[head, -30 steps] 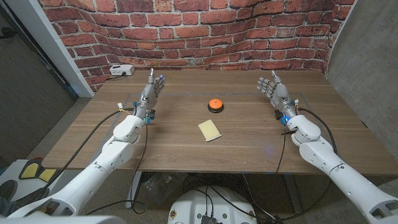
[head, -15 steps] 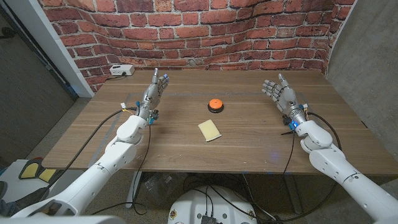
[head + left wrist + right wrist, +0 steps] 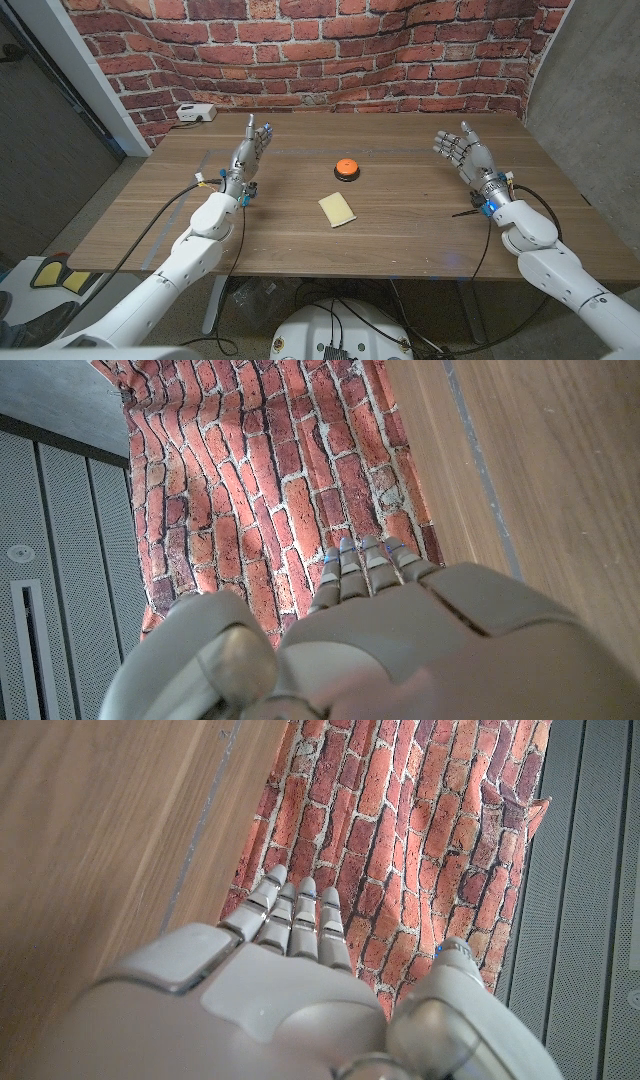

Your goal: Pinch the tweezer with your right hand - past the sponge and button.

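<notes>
Right hand (image 3: pixel 463 151) raised over the tabletop's (image 3: pixel 400 235) right side, fingers spread and empty, apparently poised to reach. Left hand (image 3: pixel 250 146) likewise spread and idle at far left. Sponge (image 3: pixel 338 209) and button (image 3: pixel 345 168) lie mid-table; the tweezer lies beside the right wrist.

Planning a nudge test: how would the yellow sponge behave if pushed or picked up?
The yellow sponge lies flat on the wooden table, so it would likely slide, not roll or tip. It looks thin and foam-like, so probably light and squashy when gripped.
</notes>
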